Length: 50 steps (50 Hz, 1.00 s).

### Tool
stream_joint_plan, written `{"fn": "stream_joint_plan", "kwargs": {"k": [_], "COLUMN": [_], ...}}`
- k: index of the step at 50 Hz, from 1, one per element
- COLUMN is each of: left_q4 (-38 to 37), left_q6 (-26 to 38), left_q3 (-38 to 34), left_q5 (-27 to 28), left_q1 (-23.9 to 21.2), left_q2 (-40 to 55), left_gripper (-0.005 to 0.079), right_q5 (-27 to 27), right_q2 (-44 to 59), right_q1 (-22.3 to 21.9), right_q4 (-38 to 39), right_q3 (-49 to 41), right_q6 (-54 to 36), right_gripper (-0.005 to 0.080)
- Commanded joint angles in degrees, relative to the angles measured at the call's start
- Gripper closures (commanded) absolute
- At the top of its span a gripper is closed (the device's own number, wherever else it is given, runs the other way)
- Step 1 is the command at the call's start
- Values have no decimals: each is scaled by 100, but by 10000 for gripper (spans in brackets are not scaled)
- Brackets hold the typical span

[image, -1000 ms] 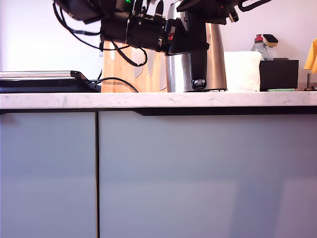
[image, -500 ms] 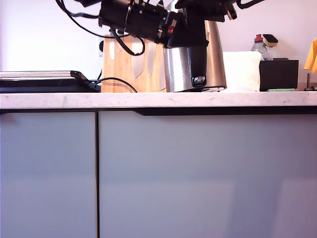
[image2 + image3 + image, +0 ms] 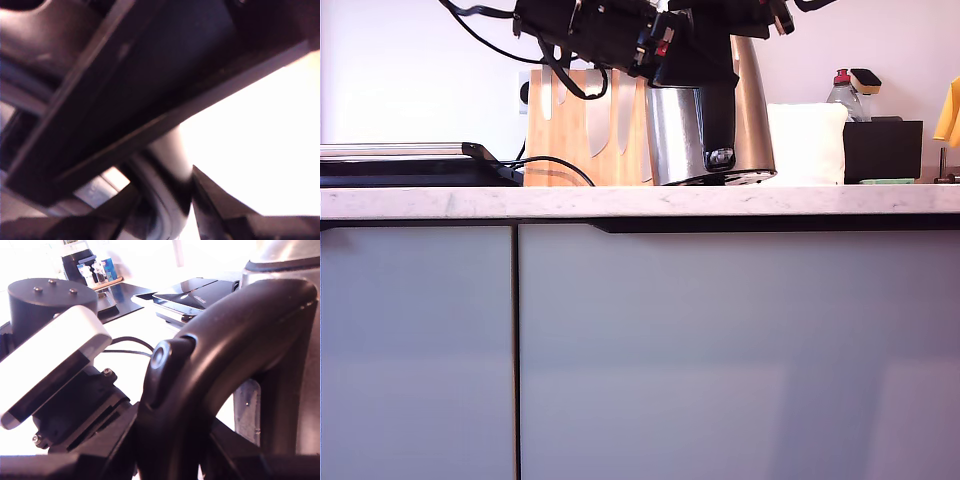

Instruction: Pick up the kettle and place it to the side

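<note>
Second gripper (image 3: pixel 170 460): clamped on the kettle (image 3: pixel 705 130) by its black handle (image 3: pixel 225 365).
First gripper (image 3: pixel 165 210): jaw state unclear (view blurred, dark).
Kettle: tilted, base lifting off the counter (image 3: pixel 640 202), before the knife block (image 3: pixel 582 135).

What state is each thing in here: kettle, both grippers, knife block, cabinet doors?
kettle: tilted, one edge of its base lifted off the counter, held by its black handle.
my second gripper: shut on the kettle handle.
my first gripper: closed against a rounded dark part; which part, cannot tell.
knife block: upright behind the kettle, knives in it.
cabinet doors: shut.
</note>
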Motion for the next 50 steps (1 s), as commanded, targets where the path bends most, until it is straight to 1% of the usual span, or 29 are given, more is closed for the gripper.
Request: {"fn": "stream_joint_plan", "kwargs": {"k": [1, 8, 15, 21, 25, 30, 42, 46, 50], "left_q4": [190, -254, -695, -881, -1005, -1152, -1298, -1449, -1648], "left_q6": [127, 505, 682, 859, 907, 964, 1143, 1143, 1152], "left_q3": [229, 577, 979, 1213, 1359, 1443, 1453, 1493, 1539], "left_q5": [-48, -208, -260, -496, -511, -549, -800, -815, -946], "left_q1": [44, 44, 46, 52, 57, 57, 57, 74, 103], "left_q2": [-498, -498, -498, -498, -498, -498, -498, -498, -498], "left_gripper": [763, 763, 764, 764, 764, 764, 764, 764, 764], "right_q5": [7, 87, 146, 155, 184, 306, 304, 302, 299], "right_q2": [-557, -560, -560, -560, -560, -562, -608, -627, -627], "right_q1": [26, 26, 24, 24, 24, 17, 11, 11, 11], "right_q4": [319, 323, 334, 365, 422, 455, 514, 505, 492], "right_q3": [358, 358, 358, 358, 358, 358, 358, 358, 358], "right_q6": [-254, -271, -278, -280, -275, -275, -273, -271, -267], "right_gripper": [765, 765, 765, 765, 764, 764, 765, 764, 765]}}
